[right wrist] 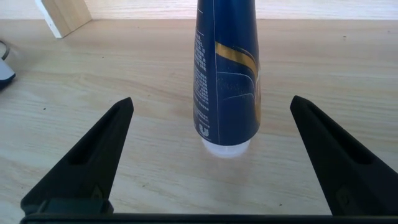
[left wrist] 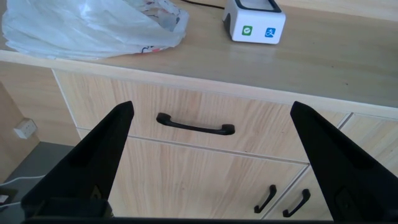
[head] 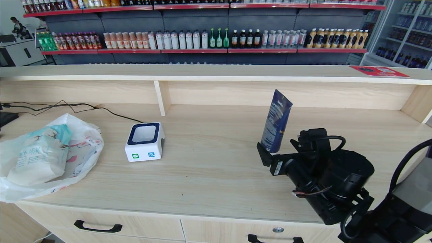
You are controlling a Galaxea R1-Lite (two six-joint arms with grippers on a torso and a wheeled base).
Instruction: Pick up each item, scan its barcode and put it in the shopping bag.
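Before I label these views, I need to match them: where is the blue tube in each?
Head view: blue tube upright on the wooden counter, right of centre.
Left wrist view: faces the drawers and scanner instead.
Right wrist view: tube centre, cap down.
Shared landmark: wooden counter.

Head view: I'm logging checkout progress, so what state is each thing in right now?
Blue tube: upright on its cap on the counter, not gripped.
Right gripper: open, straddling the tube without touching it.
Left gripper: open, empty, facing the drawer.
Shopping bag: lying on the counter, a soft pack inside.
Scanner: on the counter, window up, uncovered.
Drawer: shut.
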